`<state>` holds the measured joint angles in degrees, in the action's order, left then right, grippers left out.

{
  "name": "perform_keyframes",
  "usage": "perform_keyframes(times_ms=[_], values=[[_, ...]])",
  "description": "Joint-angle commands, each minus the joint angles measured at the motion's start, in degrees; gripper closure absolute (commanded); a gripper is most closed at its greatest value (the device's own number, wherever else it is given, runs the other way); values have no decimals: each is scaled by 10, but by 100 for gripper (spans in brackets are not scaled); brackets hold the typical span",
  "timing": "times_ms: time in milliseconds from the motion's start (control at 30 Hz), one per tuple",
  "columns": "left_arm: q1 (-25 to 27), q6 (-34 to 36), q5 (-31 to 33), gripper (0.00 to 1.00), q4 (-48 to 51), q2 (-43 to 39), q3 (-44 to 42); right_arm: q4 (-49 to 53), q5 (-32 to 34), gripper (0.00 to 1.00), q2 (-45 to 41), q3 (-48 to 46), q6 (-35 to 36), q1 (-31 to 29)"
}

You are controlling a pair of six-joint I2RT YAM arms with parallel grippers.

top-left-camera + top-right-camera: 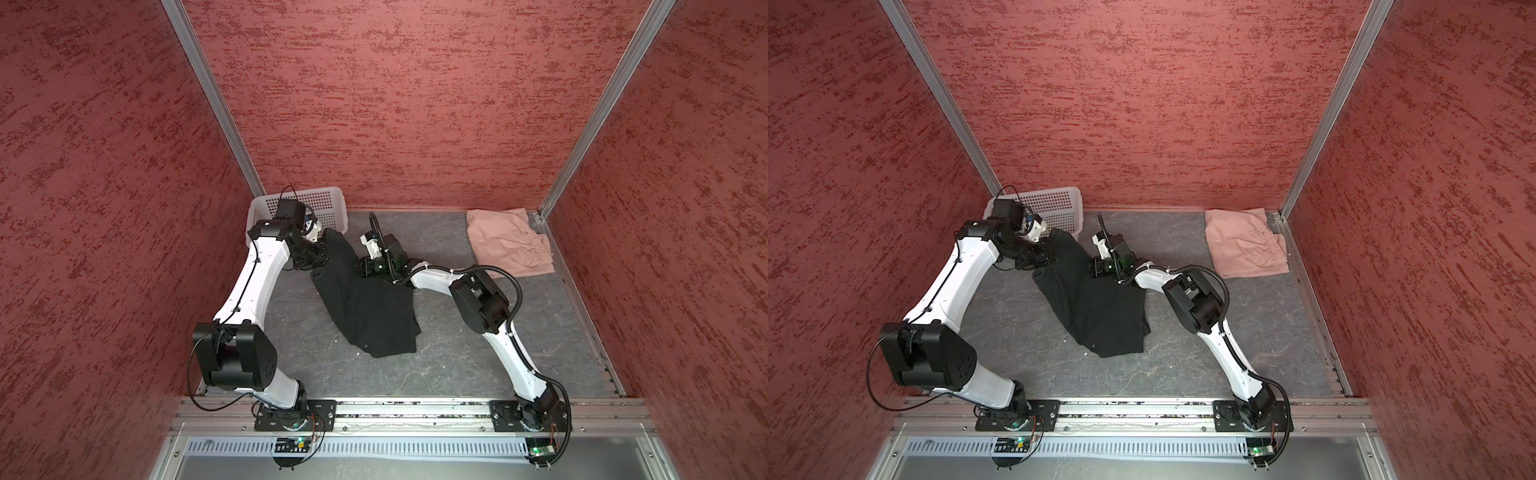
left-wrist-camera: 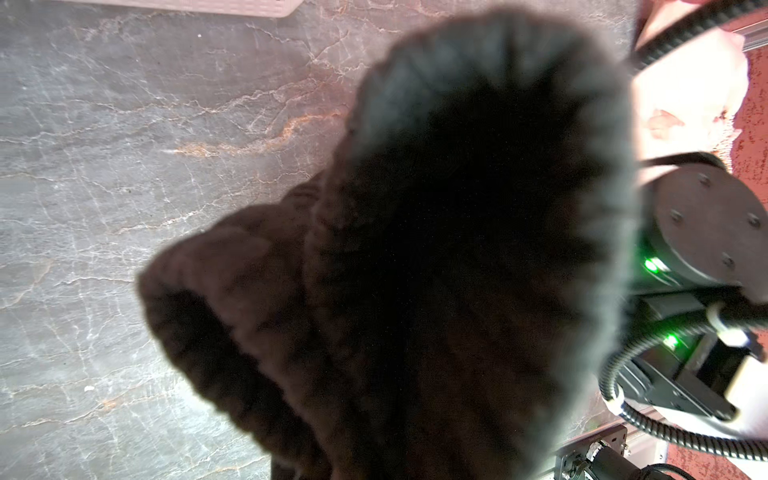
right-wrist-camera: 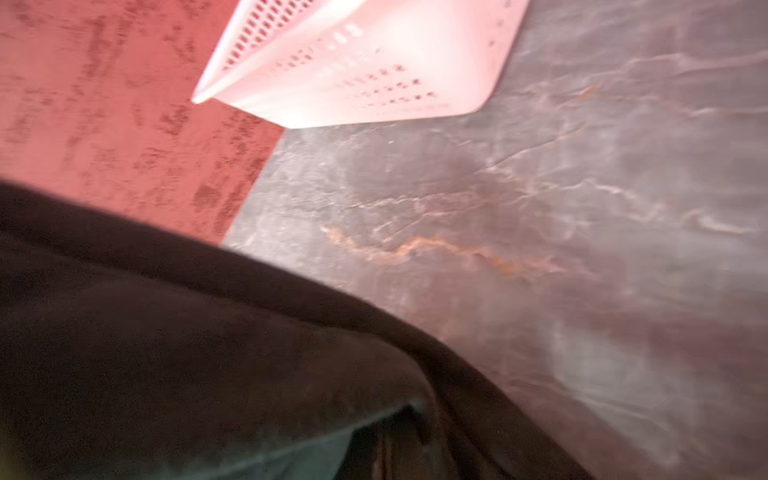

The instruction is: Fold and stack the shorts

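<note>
The black shorts (image 1: 365,307) (image 1: 1100,311) hang between my two grippers, their upper edge lifted and their lower part resting on the grey table. My left gripper (image 1: 320,259) (image 1: 1048,259) is shut on the left of that edge, near the basket. My right gripper (image 1: 360,268) (image 1: 1096,268) is shut on the right of it. Black cloth (image 2: 415,291) (image 3: 166,353) fills both wrist views and hides the jaws. The dusty pink shorts (image 1: 507,245) (image 1: 1246,245) lie folded at the back right corner.
A white perforated basket (image 1: 324,203) (image 1: 1054,203) (image 3: 353,62) stands upright by the back wall at the left, just behind my left wrist. Red textured walls close in three sides. A metal rail (image 1: 415,409) carrying the arm bases runs along the front.
</note>
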<state>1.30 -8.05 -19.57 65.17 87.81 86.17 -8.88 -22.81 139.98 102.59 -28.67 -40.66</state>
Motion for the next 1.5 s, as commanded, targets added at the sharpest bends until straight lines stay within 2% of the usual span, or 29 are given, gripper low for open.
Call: perform_keyframes(times_ms=[0, 200, 400, 500, 567, 667, 800, 900, 1033, 1167, 1467], values=[[3, 10, -18, 100, -4, -24, -8, 36, 52, 94, -5, 5, 30, 9], [3, 12, -20, 100, -9, -23, -15, -6, 34, 93, -8, -12, 10, 15], [10, 9, -12, 100, -12, -17, -10, -142, -46, 93, 32, 0, -116, 11], [21, 9, 28, 100, 4, -11, 1, -126, -46, 86, 30, 7, -117, 11], [34, 10, 69, 100, 27, -1, 16, -80, -5, 80, -8, -19, -78, 17], [60, -2, 130, 100, 62, 14, 44, -31, 46, 64, -101, -109, -32, 42], [86, -26, 147, 98, 89, 32, 64, 3, 103, 48, -265, -288, 3, 85], [103, -46, 154, 98, 101, 52, 75, 60, 125, 40, -347, -383, 27, 97], [132, -68, 179, 98, 126, 87, 102, 50, 103, 40, -393, -492, 12, 97], [164, -103, 202, 98, 146, 115, 138, -24, 72, 49, -404, -562, -26, 93], [261, -201, 189, 99, 152, 185, 160, -101, 66, 51, -362, -570, -40, 85]])
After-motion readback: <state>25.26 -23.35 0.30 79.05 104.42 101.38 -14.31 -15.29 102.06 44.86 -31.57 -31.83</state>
